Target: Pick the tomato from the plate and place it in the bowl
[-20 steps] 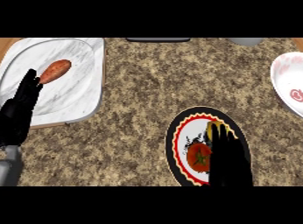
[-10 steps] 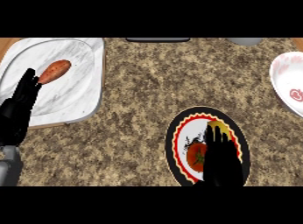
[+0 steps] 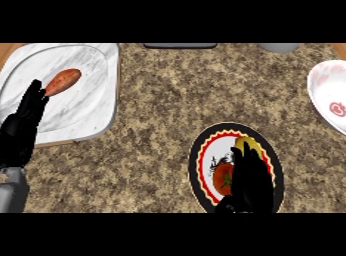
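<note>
the right robot hand (image 3: 251, 182) hovers over the tomato (image 3: 223, 179) on the plate (image 3: 205, 150), fingers straight, holding nothing. best to lower squarely and curl around the tomato before lifting toward the bowl (image 3: 338, 107).

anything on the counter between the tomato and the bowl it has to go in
Nothing visible does. Only bare counter lies between the tomato on its plate and the bowl at the right edge.

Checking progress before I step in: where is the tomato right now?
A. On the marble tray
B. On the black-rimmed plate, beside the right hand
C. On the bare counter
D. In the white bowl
B: the tomato lies on the plate, partly covered by the right hand; the bowl holds nothing.
</note>
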`<state>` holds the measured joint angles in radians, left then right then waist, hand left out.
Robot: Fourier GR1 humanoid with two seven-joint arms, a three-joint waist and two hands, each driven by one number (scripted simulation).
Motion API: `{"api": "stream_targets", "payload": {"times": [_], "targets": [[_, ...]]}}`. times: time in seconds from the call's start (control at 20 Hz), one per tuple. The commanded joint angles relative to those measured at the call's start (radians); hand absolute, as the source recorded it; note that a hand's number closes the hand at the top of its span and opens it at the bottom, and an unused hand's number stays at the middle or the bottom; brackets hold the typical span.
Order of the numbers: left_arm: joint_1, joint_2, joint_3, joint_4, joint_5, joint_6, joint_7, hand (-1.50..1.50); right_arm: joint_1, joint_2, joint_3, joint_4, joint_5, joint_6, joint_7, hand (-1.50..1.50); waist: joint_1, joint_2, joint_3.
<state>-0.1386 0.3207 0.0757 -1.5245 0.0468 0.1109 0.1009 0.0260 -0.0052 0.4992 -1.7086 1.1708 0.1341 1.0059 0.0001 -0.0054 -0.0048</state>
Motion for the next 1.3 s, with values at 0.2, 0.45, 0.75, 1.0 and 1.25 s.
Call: {"api": "stream_targets", "payload": {"times": [0.2, 0.45, 0.75, 1.0, 1.25], "targets": [[0.023, -0.057, -0.017, 0.007, -0.058, 0.019, -0.033, 0.0, -0.081, 0.004, -0.046, 0.134, -0.058, -0.04, -0.078, 1.5, 0.003, 0.006, 0.005], [-0.03, -0.039, 0.002, -0.031, -0.044, 0.011, 0.051, 0.0, -0.172, 0.004, -0.009, 0.232, -0.087, -0.125, -0.035, 1.5, 0.006, 0.007, 0.005], [-0.055, -0.043, -0.019, -0.037, -0.051, -0.002, 0.06, 0.0, -0.412, -0.053, -0.394, 0.366, -0.216, 0.005, -0.099, 1.5, 0.03, 0.024, 0.006], [-0.052, -0.029, -0.002, -0.011, -0.027, -0.037, 0.023, 0.0, -0.653, -0.182, -0.579, 0.637, -0.24, -0.008, -0.1, 1.5, 0.071, 0.037, 0.006], [-0.033, -0.041, -0.024, -0.04, -0.056, -0.024, 0.034, 0.0, -0.878, -0.247, -0.587, 0.907, -0.146, -0.103, -0.123, 1.5, 0.059, 0.022, 0.006]]}}
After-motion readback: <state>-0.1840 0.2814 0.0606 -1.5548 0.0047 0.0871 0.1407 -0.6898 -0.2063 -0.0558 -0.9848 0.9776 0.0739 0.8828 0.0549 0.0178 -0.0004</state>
